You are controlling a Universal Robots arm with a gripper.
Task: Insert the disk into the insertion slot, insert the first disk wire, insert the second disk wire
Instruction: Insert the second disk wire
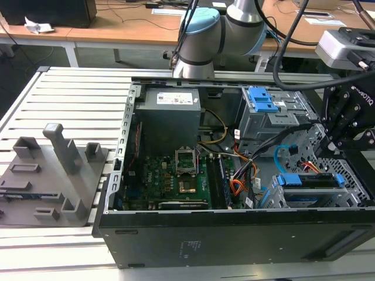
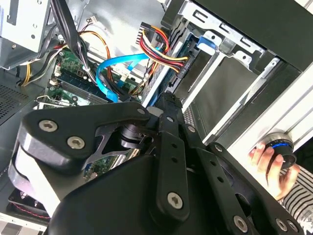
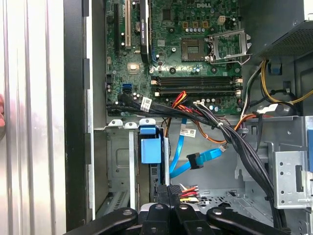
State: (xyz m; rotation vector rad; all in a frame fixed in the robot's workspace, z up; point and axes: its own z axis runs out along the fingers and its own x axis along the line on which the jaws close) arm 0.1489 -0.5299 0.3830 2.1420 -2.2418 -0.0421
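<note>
Jaws drawn together, tips almost meeting. The gripper (image 3: 168,189) reaches down into the open computer case (image 1: 176,240), at its corner on the exterior view's right.

Contact: the tips sit right at the dark end of a bundle of red, yellow and black wires (image 3: 190,191). Whether they actually pinch that end or only press beside it, I cannot tell.

Disk (image 1: 310,180): seated in the slot (image 1: 270,198), the low perforated metal cage at the case's front corner on the exterior view's right. Its blue frame shows along the exposed edge. In the first wrist view the blue end of the frame lies just ahead of the jaws and in line with them, with the wire bundle's dark end between the two.

Light-blue cable (image 3: 182,159): loops just beside the blue frame. The small dark plug at its tip hangs free between the frame and a thick black cable bundle (image 3: 234,142), near the jaws but apart from them.

Further back in the case stands a taller grey cage carrying a blue latch (image 1: 262,99).

In the second wrist view a person's hand (image 2: 268,159) rests on a round black knob (image 2: 281,147) outside the case wall.

A grey fixture block (image 1: 53,170) sits on the slatted table (image 1: 70,88), well apart from the gripper.
</note>
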